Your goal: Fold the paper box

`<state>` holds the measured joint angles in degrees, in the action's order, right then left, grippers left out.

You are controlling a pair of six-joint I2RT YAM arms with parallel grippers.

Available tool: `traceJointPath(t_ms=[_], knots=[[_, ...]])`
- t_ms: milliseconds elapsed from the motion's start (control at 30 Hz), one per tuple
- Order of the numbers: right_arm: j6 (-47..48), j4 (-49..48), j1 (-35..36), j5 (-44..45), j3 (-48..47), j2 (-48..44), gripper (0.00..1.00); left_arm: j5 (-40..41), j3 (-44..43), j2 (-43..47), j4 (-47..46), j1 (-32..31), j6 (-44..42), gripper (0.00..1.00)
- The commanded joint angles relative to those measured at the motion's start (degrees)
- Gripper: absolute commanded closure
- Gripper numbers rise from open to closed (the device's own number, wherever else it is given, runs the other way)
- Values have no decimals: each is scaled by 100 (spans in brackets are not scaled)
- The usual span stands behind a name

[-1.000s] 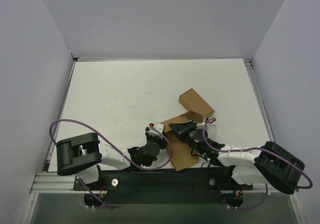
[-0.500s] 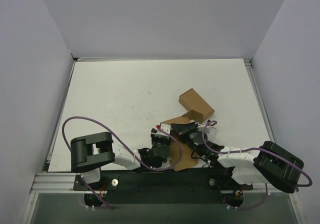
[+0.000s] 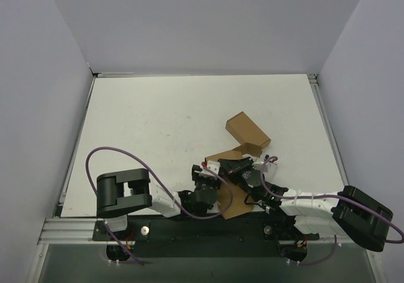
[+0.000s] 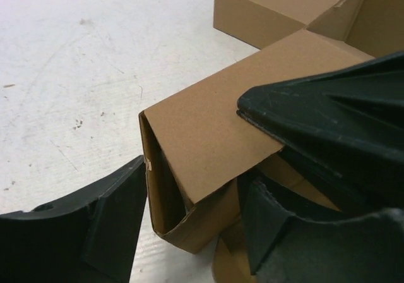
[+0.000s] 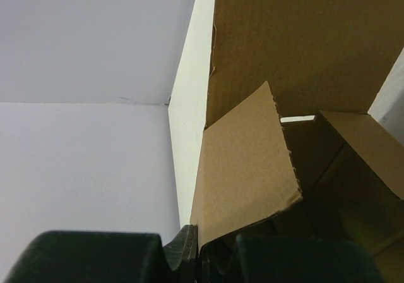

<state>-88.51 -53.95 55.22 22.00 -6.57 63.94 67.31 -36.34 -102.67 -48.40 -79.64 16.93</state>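
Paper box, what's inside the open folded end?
The paper box gapes open at that end. Inside I see only bare brown cardboard walls and dark shadow. Farther in is covered by the box's own top, so I can't tell what's there.

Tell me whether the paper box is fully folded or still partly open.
Partly folded. The paper box shows an open hollow end in the left wrist view, and one loose flap sticks out, pinched by the right gripper.
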Motion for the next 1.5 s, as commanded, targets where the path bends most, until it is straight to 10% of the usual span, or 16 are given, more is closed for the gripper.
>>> traceJointPath(t_ms=[0,600,1467], knots=[[71,517,164,-179,129,-145,100,-1259,785,484,-1440,1,-611,28],[141,851,164,-134,86,-514,100,-3039,2552,2304,-1523,149,-366,14],[176,772,235,-55,68,-470,100,-3734,2140,380,-3342,677,-172,42]])
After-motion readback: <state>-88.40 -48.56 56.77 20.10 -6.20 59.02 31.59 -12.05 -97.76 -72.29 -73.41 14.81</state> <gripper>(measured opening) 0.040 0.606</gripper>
